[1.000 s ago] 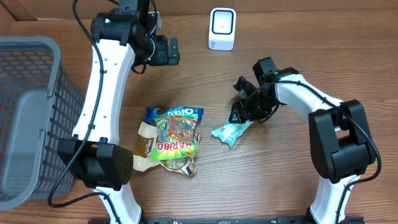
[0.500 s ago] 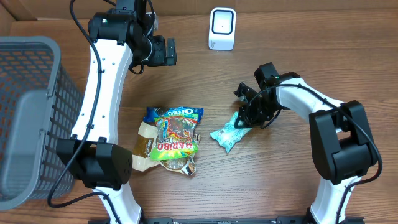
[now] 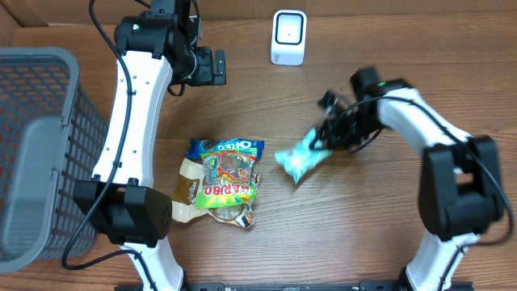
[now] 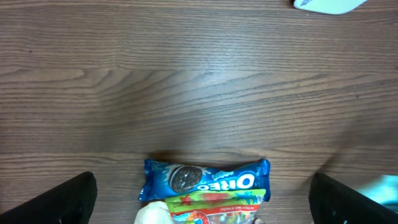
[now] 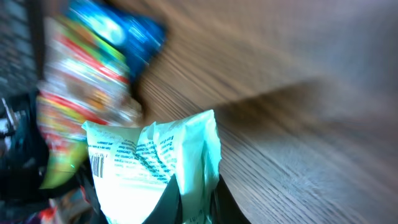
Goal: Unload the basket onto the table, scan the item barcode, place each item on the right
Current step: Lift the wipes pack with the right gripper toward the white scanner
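So, table (image 3: 363, 242): brown wood grain, spread beneath both pincers.
Basket (image 3: 48, 61): grey mesh, far out to the left pincer's left, well apart from everything I am working with.
Snack pile: a blue Oreo pack (image 4: 208, 180) under a bright Haribo bag (image 3: 228, 182), lying below the left pincer and well to the left of the right pincer.
Scanner (image 3: 288, 37): small white unit standing between the two pincers, ahead of the right pincer and to its left.
Mint-green packet (image 5: 155, 168): pinched at one end in the right pincer, the rest sticking out past the fingertips towards the snack pile. It looks just clear of the table, though blur keeps me from being sure.
Barcode (image 5: 97, 165): on the pale printed face, out towards the free end, away from the fingertips.
Handling, my judgement: light, soft, crinkly film, likely slick. It will flop and twist, so an edge hold near the seam suits it, keeping the code uncovered.
Right pincer (image 5: 189, 205): clamped narrow on the packet's end.
Left pincer (image 3: 212, 66): spread wide, holding nothing, hanging above the Oreo pack.
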`<action>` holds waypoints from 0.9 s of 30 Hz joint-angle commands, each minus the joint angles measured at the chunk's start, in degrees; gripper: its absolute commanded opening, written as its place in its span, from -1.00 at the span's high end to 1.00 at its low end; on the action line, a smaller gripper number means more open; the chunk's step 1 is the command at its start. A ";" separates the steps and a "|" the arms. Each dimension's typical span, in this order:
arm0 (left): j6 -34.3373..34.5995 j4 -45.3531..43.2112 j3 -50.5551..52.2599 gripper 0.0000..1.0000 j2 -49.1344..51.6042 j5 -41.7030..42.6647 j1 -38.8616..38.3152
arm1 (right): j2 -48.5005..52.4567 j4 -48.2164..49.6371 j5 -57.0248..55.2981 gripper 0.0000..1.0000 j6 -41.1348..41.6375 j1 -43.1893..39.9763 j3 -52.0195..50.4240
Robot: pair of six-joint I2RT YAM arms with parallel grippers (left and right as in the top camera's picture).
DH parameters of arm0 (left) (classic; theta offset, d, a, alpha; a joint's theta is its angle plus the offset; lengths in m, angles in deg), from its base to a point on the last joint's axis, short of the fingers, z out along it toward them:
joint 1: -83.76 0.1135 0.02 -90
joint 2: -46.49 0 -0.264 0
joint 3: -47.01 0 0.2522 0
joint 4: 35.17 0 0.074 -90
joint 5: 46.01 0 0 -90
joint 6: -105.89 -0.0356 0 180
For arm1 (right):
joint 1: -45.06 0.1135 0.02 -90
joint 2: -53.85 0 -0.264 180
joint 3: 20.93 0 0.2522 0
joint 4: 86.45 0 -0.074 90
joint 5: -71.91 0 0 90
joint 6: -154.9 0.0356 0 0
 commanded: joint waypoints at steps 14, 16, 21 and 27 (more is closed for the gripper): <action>1.01 -0.28 -0.98 -0.99 -0.09 -6.08 1.11 | -27.85 8.85 -13.14 0.93 15.21 -0.13 10.73; 1.01 -0.17 -0.98 -0.99 -0.09 -6.08 1.97 | -28.00 9.18 -13.11 0.93 15.37 -0.13 10.73; 1.01 0.24 -1.01 -1.00 -0.09 -5.88 4.35 | -28.00 9.62 -13.14 0.93 16.61 -0.13 10.73; 0.98 0.22 -0.98 -0.99 -0.09 -5.90 5.11 | -27.23 12.04 -18.05 0.92 18.27 0.79 10.69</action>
